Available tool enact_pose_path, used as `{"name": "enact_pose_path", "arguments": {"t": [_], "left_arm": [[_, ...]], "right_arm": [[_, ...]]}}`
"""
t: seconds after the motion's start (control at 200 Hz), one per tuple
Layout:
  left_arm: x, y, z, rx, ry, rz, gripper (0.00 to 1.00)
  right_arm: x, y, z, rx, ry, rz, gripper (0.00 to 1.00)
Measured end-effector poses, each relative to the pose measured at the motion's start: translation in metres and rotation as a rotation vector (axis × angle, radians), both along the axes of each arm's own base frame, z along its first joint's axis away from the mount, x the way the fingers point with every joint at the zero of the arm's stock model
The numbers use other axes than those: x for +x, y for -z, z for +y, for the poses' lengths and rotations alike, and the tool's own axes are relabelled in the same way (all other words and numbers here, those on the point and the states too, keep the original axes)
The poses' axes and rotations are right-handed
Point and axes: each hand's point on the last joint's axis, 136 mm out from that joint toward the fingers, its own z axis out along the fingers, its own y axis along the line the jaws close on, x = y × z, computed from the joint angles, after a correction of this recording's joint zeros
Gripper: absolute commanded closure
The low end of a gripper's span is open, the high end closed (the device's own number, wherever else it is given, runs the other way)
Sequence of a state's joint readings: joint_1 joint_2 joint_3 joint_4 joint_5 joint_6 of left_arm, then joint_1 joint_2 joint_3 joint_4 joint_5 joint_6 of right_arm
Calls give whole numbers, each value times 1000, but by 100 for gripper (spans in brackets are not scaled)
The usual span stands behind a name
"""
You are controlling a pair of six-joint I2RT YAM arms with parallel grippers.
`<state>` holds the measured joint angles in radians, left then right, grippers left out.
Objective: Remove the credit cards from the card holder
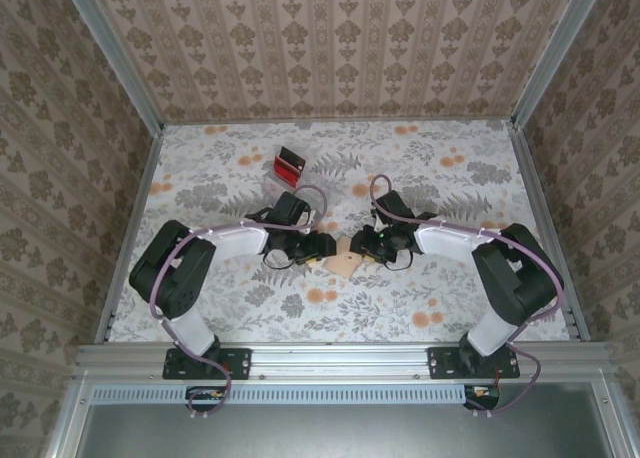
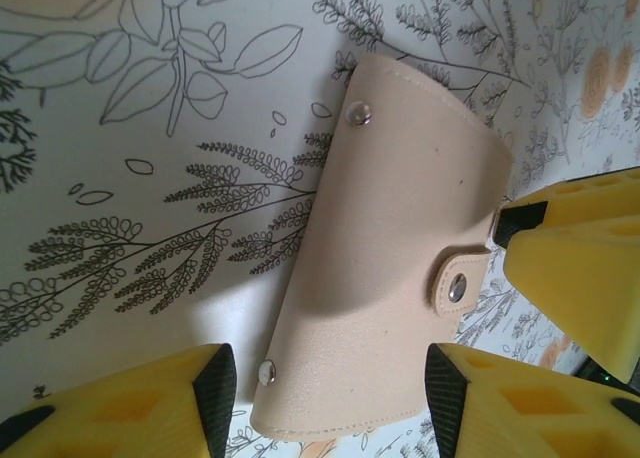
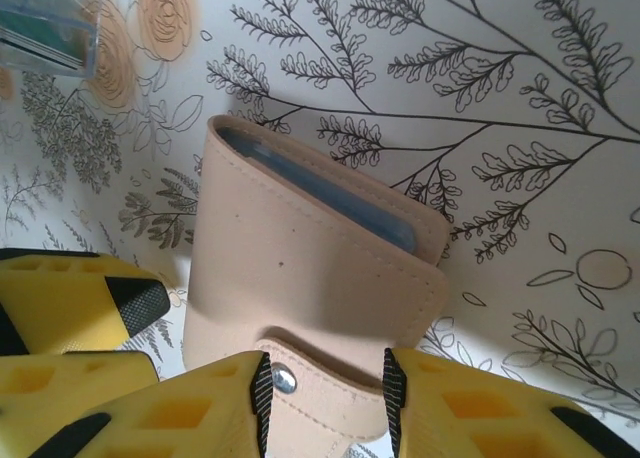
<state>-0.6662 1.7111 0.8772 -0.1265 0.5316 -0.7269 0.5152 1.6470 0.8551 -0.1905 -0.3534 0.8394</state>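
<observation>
Beyond the card holder and a little to its left, the clear stand (image 1: 283, 176) with its red-and-black card (image 1: 289, 159) sits well apart and is no part of this job. Just left of the card holder I have my left gripper (image 2: 330, 398). Its jaws stand apart astride the holder's near end, and one pad (image 2: 215, 383) sits just beside the edge with a sliver of table between, so nothing is clamped there. The card holder (image 1: 345, 263) lies flat between the two grippers, folded shut, with its strap (image 2: 458, 278) snapped down. Just right of it, my right gripper (image 3: 325, 393) has a pad on either side of that strap. Whether they pinch it or merely flank it I cannot tell. By my reckoning the work has hardly begun. I have the snap to undo, the holder to open, and the credit cards, which I take to be inside the blue-grey pockets (image 3: 320, 193), all to draw out.
</observation>
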Motion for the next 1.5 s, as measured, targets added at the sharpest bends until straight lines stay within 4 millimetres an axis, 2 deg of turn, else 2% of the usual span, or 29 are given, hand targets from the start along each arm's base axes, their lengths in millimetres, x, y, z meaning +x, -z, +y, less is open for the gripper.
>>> {"name": "enact_pose_path", "arguments": {"t": [0.175, 0.36, 0.505, 0.64, 0.73, 0.84, 0.965, 1.095, 1.265, 1.5], "left_arm": [[-1, 4, -8, -7, 22, 30, 44], [-5, 0, -18, -54, 54, 52, 48], [-5, -6, -24, -97, 58, 57, 61], [-5, -4, -22, -108, 45, 70, 76], [-6, -6, -21, -125, 46, 78, 90], [-4, -16, -25, -157, 57, 55, 97], [-2, -18, -26, -166, 56, 45, 98], [-2, -19, -26, -166, 55, 43, 100], [-2, -20, -26, -166, 55, 41, 100], [-1, -19, -26, -164, 53, 39, 100]], "right_arm": [[0, 8, 1, -1, -2, 16, 62], [1, 12, 4, 7, -8, 22, 62], [2, 13, 5, 11, -13, 17, 61], [6, 13, 5, 11, -11, -3, 56], [6, 13, 2, 9, -4, -20, 55], [7, 8, -1, 2, 10, -41, 50], [9, -3, -4, -12, 31, -82, 44], [2, -14, 5, -24, 8, -119, 47], [-7, -10, 8, -53, 8, -97, 58], [-5, -6, 11, -75, 16, -68, 58]]}}
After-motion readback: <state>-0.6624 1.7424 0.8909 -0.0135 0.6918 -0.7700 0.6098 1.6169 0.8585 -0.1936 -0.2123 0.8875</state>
